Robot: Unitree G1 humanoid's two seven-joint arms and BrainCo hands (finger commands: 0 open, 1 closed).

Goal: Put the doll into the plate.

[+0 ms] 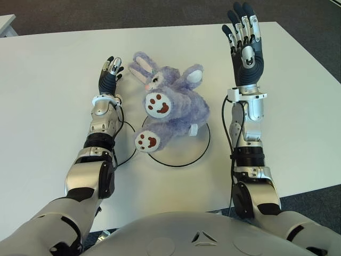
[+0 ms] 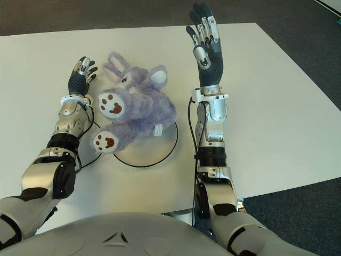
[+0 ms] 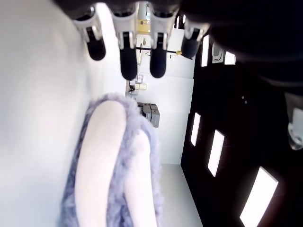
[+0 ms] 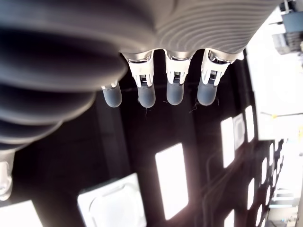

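Both hands are empty with fingers extended. Left hand (image 1: 110, 76) sits just left of the doll (image 1: 170, 104), a purple plush rabbit at frame centre lying over the plate (image 1: 198, 148), hiding most of it; only the dark rim's lower arc shows. Right hand (image 1: 244, 45) is raised at upper right, well apart, above the white table (image 1: 48, 96). Whether the left fingertips touch the rabbit's ear is hard to make out.

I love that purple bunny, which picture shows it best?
The left eye view: the whole doll shows, lying over the plate between both open hands. The right eye view shows much the same. The left wrist view catches only the two furry ears; the right wrist view shows none of it.
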